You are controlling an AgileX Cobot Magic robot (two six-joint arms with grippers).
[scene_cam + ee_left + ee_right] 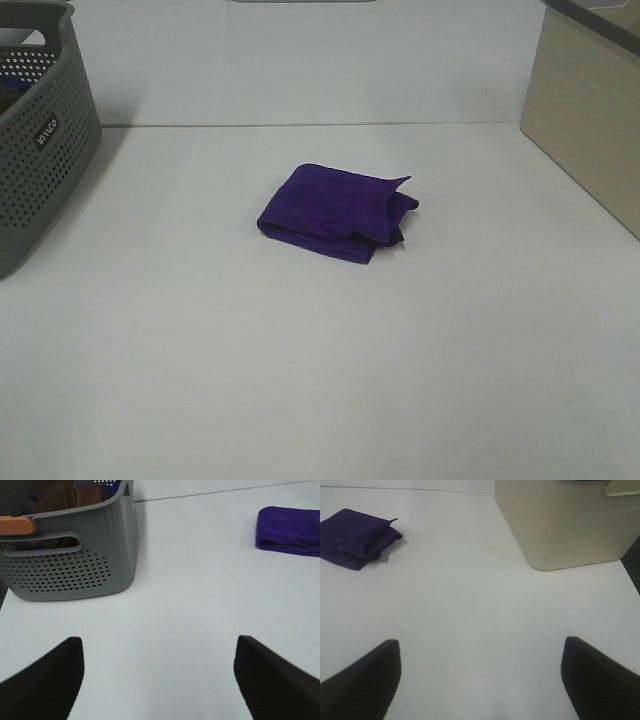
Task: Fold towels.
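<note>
A deep purple plush towel (335, 211) lies folded into a small bundle near the middle of the white table. It also shows in the left wrist view (290, 530) and in the right wrist view (357, 537). Neither arm shows in the high view. My left gripper (160, 680) is open and empty over bare table, well away from the towel. My right gripper (480, 680) is open and empty over bare table too, far from the towel.
A grey perforated basket (45, 130) stands at the far left with cloth inside, seen in the left wrist view (70, 565). A beige box (590, 110) stands at the far right, also in the right wrist view (565, 525).
</note>
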